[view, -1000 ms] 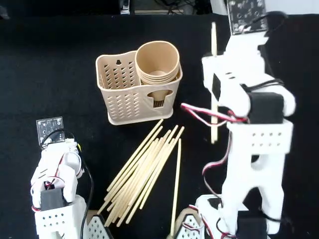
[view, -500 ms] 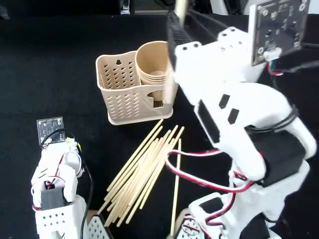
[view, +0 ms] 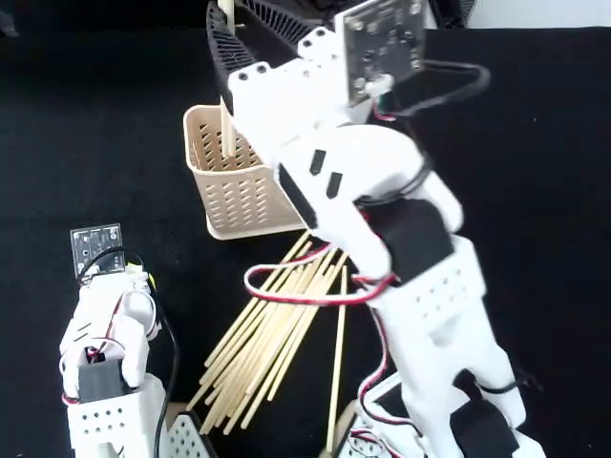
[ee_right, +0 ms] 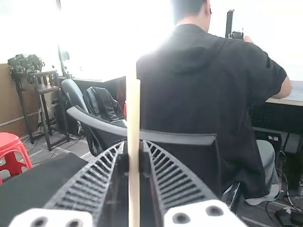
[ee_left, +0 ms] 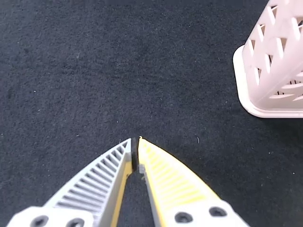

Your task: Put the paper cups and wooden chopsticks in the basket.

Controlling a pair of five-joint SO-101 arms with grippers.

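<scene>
A beige perforated basket point(view: 234, 186) stands at the table's middle back, and its corner point(ee_left: 274, 71) is in the left wrist view. My right gripper point(view: 227, 21) is above the basket, shut on a wooden chopstick point(view: 227, 119) held upright, its lower end above the basket's left compartment. In the right wrist view the chopstick point(ee_right: 133, 113) runs straight up between the shut fingers of the gripper point(ee_right: 134, 144). The right arm hides the paper cups. A pile of chopsticks point(view: 272, 324) lies in front of the basket. My left gripper point(ee_left: 135, 141) is shut and empty over the black cloth.
One chopstick point(view: 337, 353) lies apart, right of the pile. The folded left arm point(view: 100, 334) sits at the front left corner. The right arm's base point(view: 449, 410) stands at the front right. Black cloth point(view: 535, 143) covers the table.
The right arm has swung left from the table's right side across the basket, carrying the chopstick. It now covers the cups. The left arm has not moved.
</scene>
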